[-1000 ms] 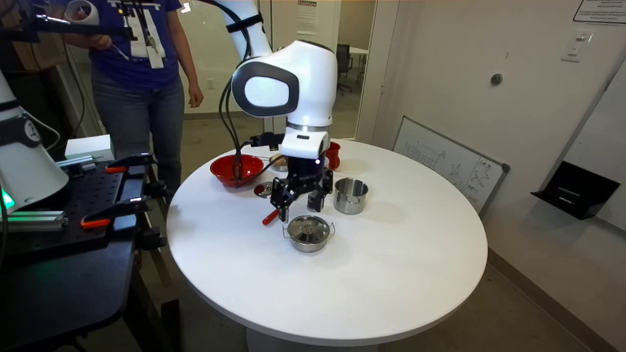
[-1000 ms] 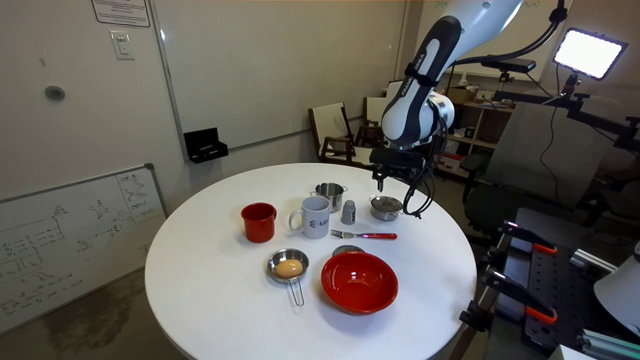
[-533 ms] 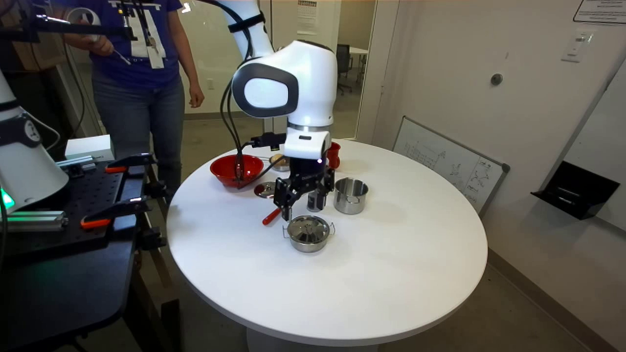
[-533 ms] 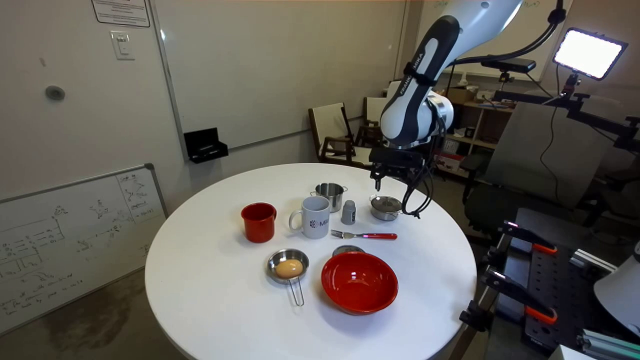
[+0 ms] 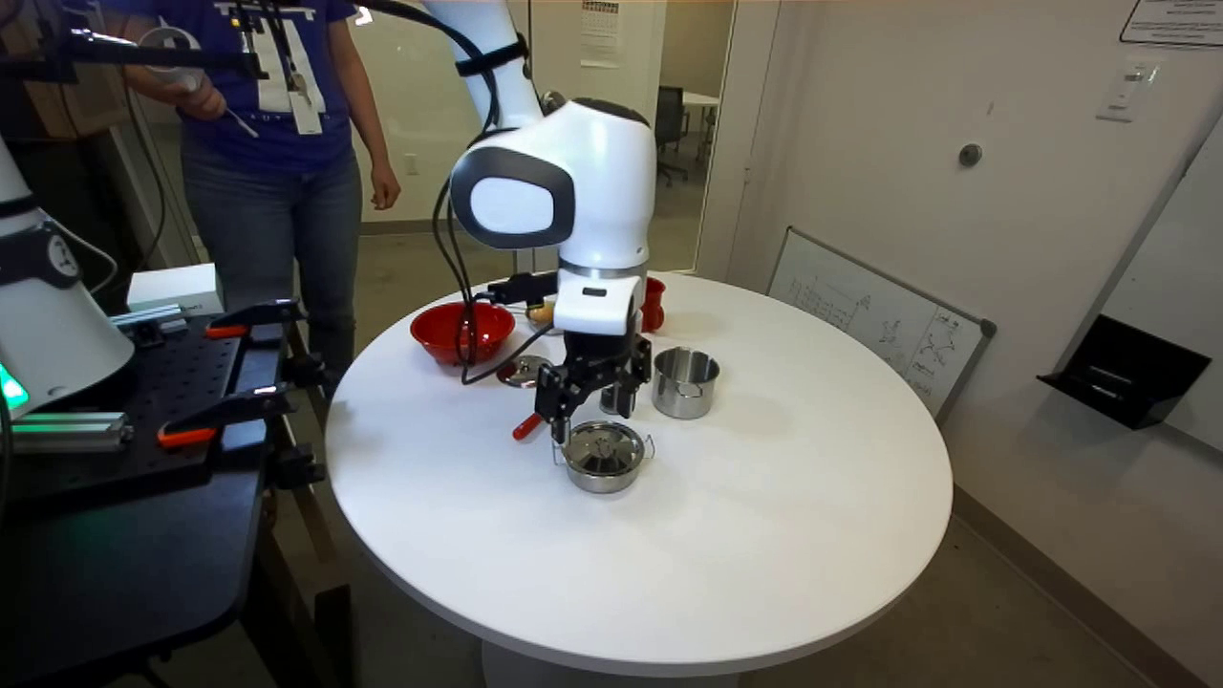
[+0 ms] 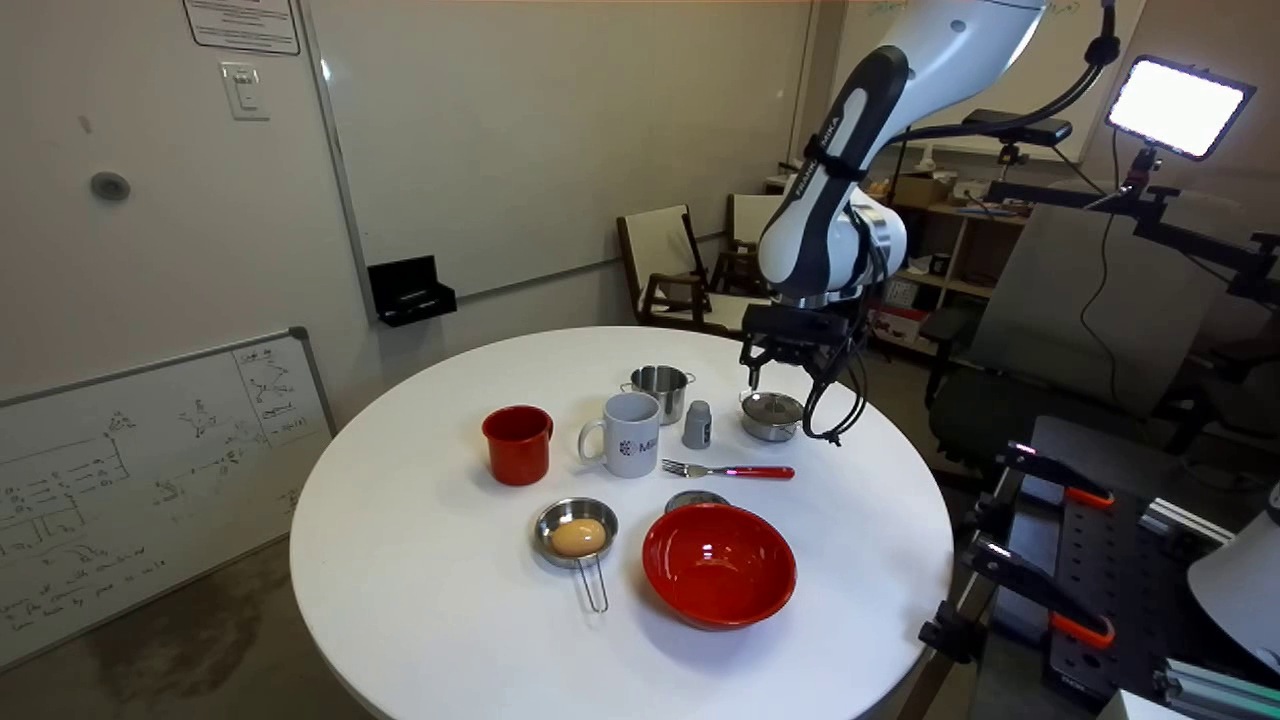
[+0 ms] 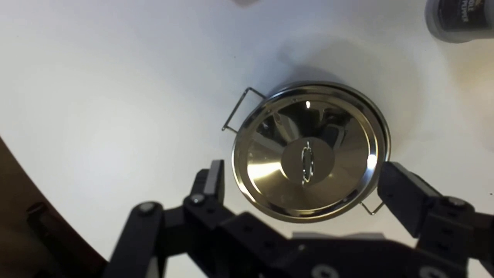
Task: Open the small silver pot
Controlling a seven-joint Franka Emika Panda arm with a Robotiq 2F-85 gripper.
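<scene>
In wrist view, the round silver metal pot (image 7: 324,156) has its lid loop (image 7: 304,164) running near-to-far, my black gripper (image 7: 302,168) gaping either side.

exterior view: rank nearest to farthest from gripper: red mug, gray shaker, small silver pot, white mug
In an exterior view, left as pictured:
1. Small silver pot: just below the gripper.
2. Gray shaker: left of the pot.
3. White mug: left of the shaker.
4. Red mug: left of the white mug, farthest out.
</scene>
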